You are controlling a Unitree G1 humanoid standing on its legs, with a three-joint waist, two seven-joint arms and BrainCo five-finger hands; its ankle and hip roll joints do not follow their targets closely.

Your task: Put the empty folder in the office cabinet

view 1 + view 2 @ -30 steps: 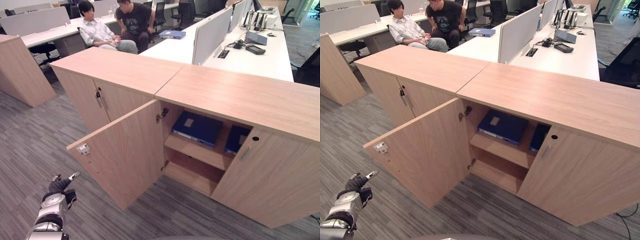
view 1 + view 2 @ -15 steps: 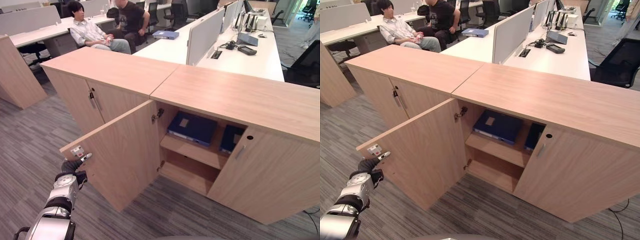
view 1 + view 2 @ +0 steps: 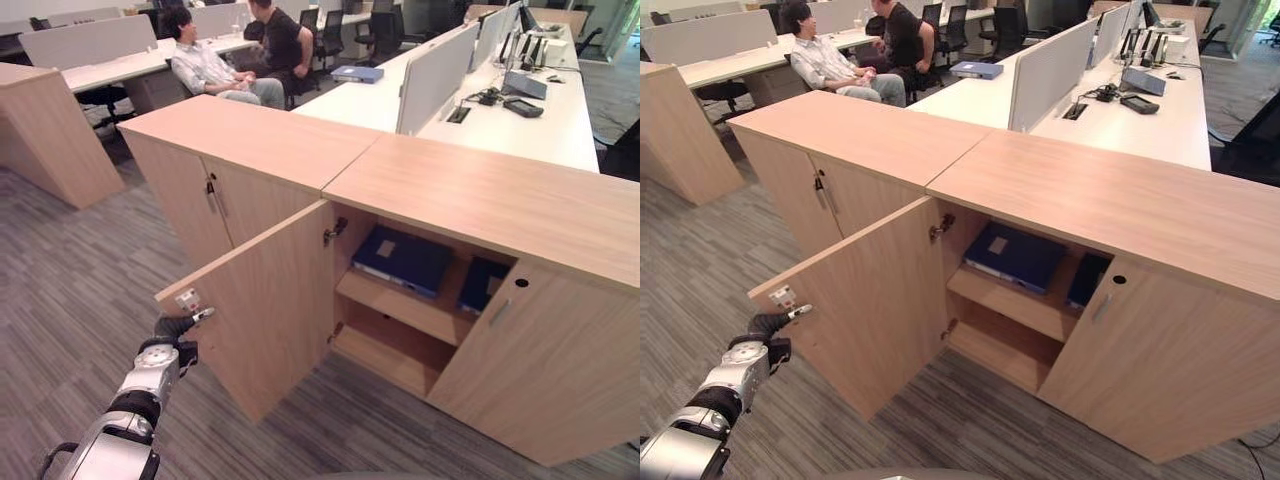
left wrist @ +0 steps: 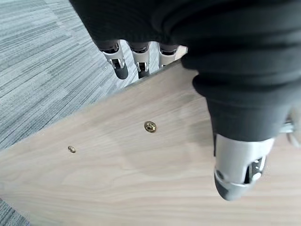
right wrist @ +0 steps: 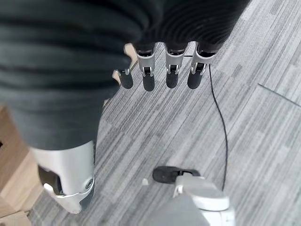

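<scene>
In the left eye view, the left hand (image 3: 172, 330) is at the free edge of the open cabinet door (image 3: 265, 305), just under a small white latch plate (image 3: 187, 297) on its inner face. The cabinet (image 3: 470, 200) stands open on that side; its upper shelf (image 3: 400, 305) carries a blue folder (image 3: 403, 259) lying flat and a second blue folder (image 3: 482, 283) beside it, partly behind the closed right door (image 3: 540, 360). The lower compartment looks bare. Another blue folder (image 3: 358, 73) lies on a white tabletop (image 3: 540, 115) well behind the cabinet, near two seated people (image 3: 240, 60).

The right eye view gives the same layout: hand (image 3: 765, 330) against the door edge, folder (image 3: 1016, 256) on the shelf.

In the left wrist view, the fingers (image 4: 137, 55) reach straight over the door's free edge, the thumb (image 4: 240, 165) lies against its wooden face; the hand is relaxed, holding nothing firmly.

In the right wrist view, the right hand (image 5: 160, 70) hangs over grey carpet (image 5: 254, 141), fingers straight and empty.

Risks, as I judge them: straight fingers could slip off the edge when the door is pushed, leaving it ajar, and a hard swing could slam it or pinch the fingers at the frame.
</scene>
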